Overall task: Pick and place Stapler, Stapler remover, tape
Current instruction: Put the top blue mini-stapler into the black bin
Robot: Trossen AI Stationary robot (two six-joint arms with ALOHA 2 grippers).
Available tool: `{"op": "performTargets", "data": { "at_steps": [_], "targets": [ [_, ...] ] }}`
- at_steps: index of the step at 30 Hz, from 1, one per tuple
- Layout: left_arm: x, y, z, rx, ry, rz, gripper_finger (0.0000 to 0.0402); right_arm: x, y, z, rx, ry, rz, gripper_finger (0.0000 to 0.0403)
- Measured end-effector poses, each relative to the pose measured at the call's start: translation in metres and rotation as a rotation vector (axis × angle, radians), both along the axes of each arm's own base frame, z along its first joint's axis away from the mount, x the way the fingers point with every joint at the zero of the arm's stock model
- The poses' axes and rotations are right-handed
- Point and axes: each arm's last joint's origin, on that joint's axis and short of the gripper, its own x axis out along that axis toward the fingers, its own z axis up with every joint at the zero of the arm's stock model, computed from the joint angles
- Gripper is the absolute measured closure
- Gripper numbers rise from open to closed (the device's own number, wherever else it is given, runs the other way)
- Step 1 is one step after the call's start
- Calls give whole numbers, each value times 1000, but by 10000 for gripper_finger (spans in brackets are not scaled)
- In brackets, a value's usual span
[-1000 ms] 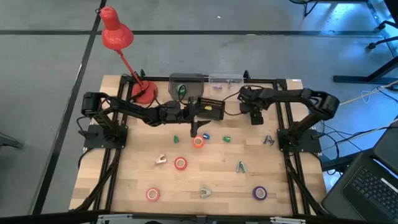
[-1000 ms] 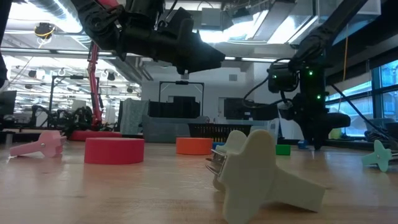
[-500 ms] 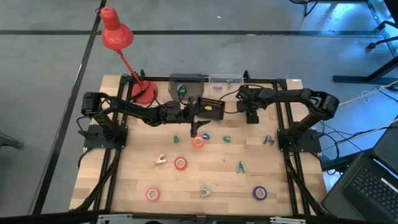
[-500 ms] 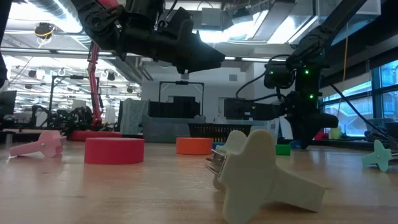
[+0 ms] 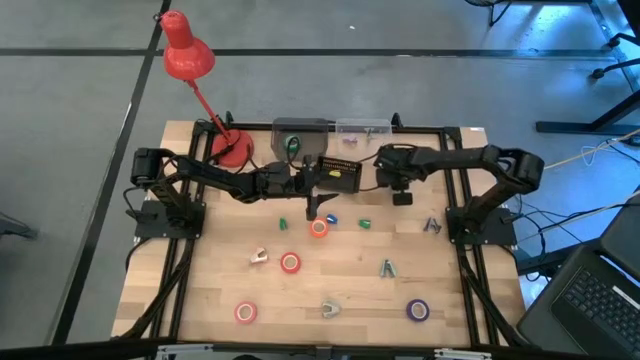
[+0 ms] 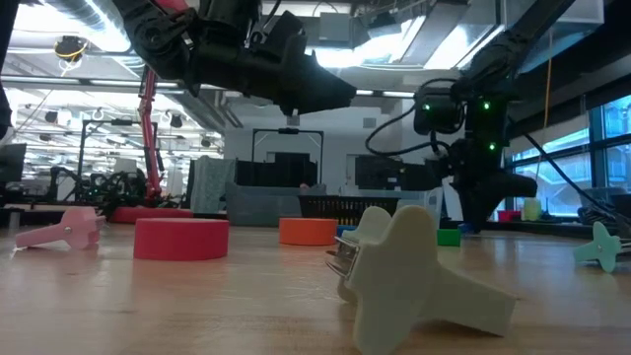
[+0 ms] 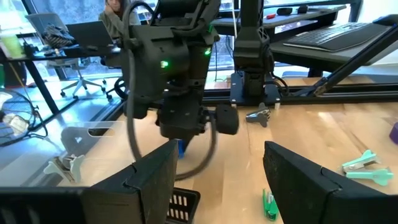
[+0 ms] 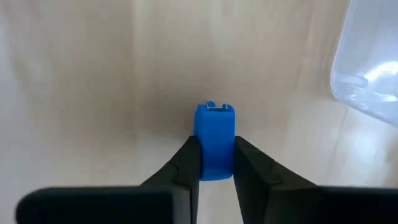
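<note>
My right gripper (image 8: pixel 216 163) is shut on a small blue stapler (image 8: pixel 214 140) over the far right part of the table (image 5: pixel 400 197); the left wrist view shows the stapler (image 7: pixel 181 147) below its fingers. My left gripper (image 5: pixel 320 205) hangs open and empty above the orange tape (image 5: pixel 318 228), fingers (image 7: pixel 155 180) about half spread. Red-pink tape rolls (image 5: pixel 290 263) (image 5: pixel 246 312) and a purple one (image 5: pixel 417 310) lie flat on the table. Staple removers lie loose: white (image 5: pixel 259 257) (image 5: pixel 329 308), teal (image 5: pixel 387 267), grey (image 5: pixel 432 226). My right gripper pinches the stapler's two long sides (image 8: pixel 200 155) between its two fingers, which point steeply down from above. One end of the stapler (image 8: pixel 214 112) sticks out past the fingertips. Whether it is clear of the table I cannot tell.
A grey bin (image 5: pixel 300 135), a clear box (image 5: pixel 362 130) and a black basket (image 5: pixel 340 175) stand along the far edge, with a red lamp (image 5: pixel 230 148) at the far left. Small green pieces (image 5: pixel 283 223) (image 5: pixel 365 222) and a blue one (image 5: pixel 331 220) lie mid-table.
My right gripper has moved toward the table's left edge along the far side, nearer the black basket. My left gripper has kept still.
</note>
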Motion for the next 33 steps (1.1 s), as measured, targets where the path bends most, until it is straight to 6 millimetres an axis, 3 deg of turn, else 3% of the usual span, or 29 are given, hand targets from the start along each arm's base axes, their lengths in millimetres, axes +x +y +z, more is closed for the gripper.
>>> {"op": "performTargets", "data": {
  "at_steps": [4,11,17,21,27,33],
  "targets": [
    [0,0,0,13,2,-2,174,19,16,19,9,-21,18,336],
    [0,0,1,17,-7,-4,174,63,43,72,-33,-198,132,336],
    [1,-2,8,26,-74,-12,174,85,39,98,-82,-344,165,336],
    [1,-8,9,25,-91,-50,174,99,27,90,-85,-331,158,336],
    [2,-8,9,38,-95,-58,174,124,8,59,-36,-253,153,336],
    [-6,-12,26,88,-113,-87,176,127,-14,33,-4,-172,102,336]
  ]
}}
